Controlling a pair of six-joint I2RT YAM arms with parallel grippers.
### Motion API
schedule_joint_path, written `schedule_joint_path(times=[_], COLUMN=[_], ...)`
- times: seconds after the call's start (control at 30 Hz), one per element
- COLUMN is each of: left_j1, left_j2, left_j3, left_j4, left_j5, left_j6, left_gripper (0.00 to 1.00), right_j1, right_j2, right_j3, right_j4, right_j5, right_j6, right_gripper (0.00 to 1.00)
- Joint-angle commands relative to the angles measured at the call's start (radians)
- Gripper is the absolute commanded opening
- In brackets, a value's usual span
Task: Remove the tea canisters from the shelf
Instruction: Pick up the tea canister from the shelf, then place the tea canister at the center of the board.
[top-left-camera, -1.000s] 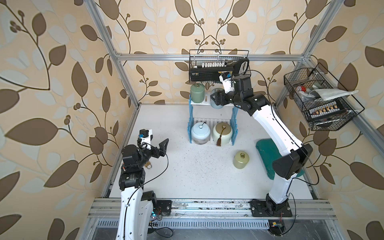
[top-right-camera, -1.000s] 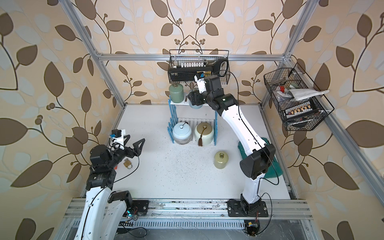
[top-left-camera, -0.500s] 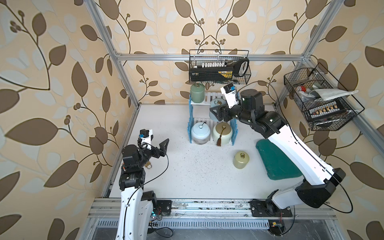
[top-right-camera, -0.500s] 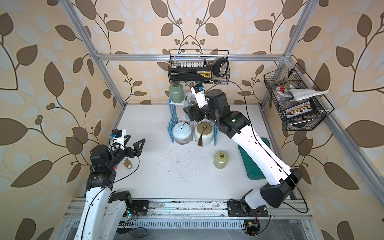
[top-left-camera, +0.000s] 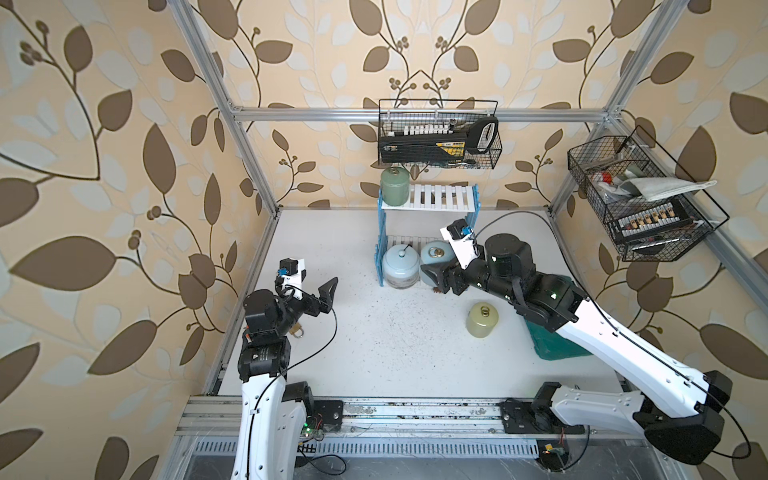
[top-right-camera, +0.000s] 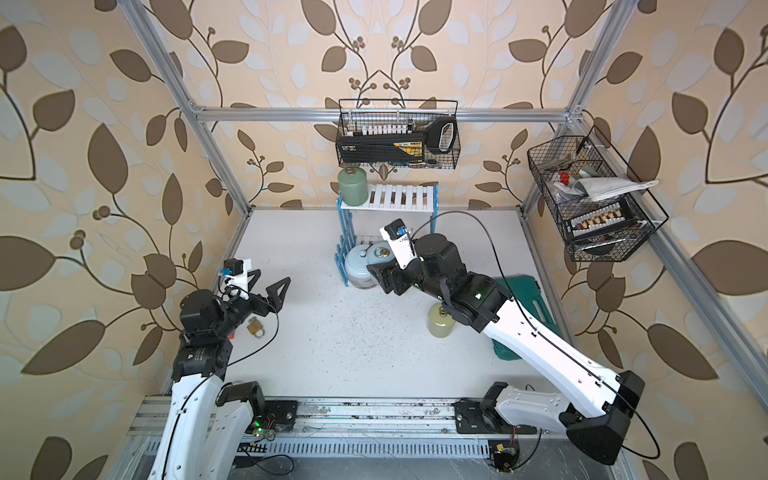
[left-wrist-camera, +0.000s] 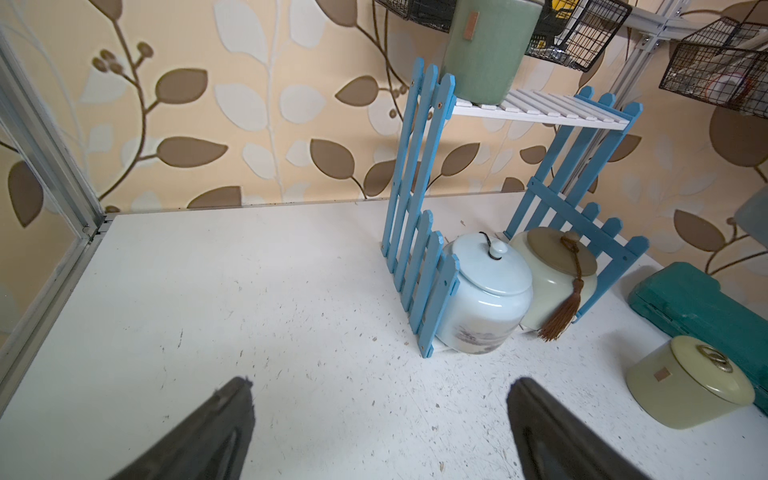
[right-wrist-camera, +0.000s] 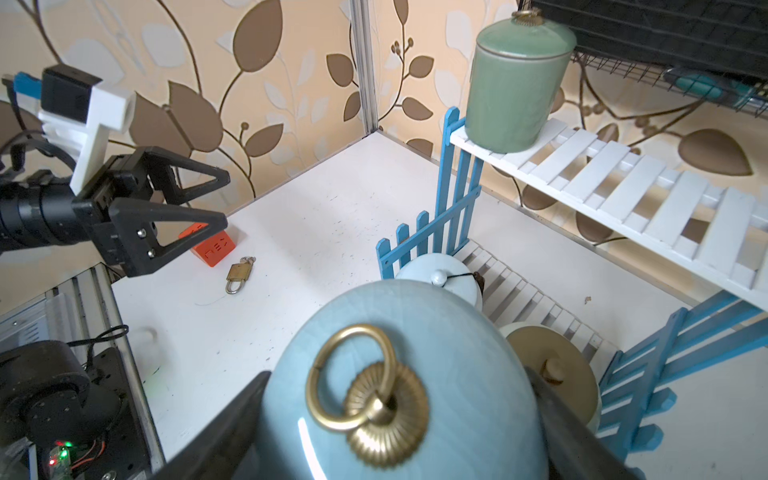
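On white tabletop (top-left-camera: 374, 353), blue-and-white shelf (top-left-camera: 440, 197) against back wall. Right arm (top-left-camera: 602, 336) stretched high toward it, right hand (right-wrist-camera: 395, 415) clamped around grey-blue canister (right-wrist-camera: 415, 332), held in the air well out in front of the shelf, at about top-tier height. Left hand (top-left-camera: 316, 286) spread wide, empty, well apart. Pale blue jar (top-left-camera: 401, 266) and cream jar (left-wrist-camera: 552, 274) on lower tier. Sage green canister (top-left-camera: 395, 187) on top tier, small tan label unreadable. Pale yellow-green canister (top-left-camera: 482, 319) on tabletop.

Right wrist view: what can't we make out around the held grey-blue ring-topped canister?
- Grey-blue ring-topped ceramic canister: right wrist view shows only its lid; body and base lie beneath it and past the frame edge.
- Right gripper: pad contact hidden behind that lid.
- Cream squat canister with brown tassel: mostly hidden by the lid and a finger.
- Pale yellow-green ring-topped canister: top hidden by the right arm in a top view.
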Motion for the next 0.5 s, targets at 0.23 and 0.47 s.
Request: schedule_joint_path(times=[0.23,0.47], left_j1=[0.007,0.007], left_j2=[-0.006,-0.001], left_j3=[0.008,0.011], left_j4=[0.024,0.024], left_j5=[0.003,0.006], left_j6=[0.006,0.002], left_gripper=[0.99,0.99], right_j1=[0.021,0.031], right_j2=[-0.158,-0.169], right_j3=[-0.321,-0.470], right_j4=[0.293,0.389], right_j5=[0.040,0.085], right_j6=[0.049,0.076], right_gripper=[0.57,0.57])
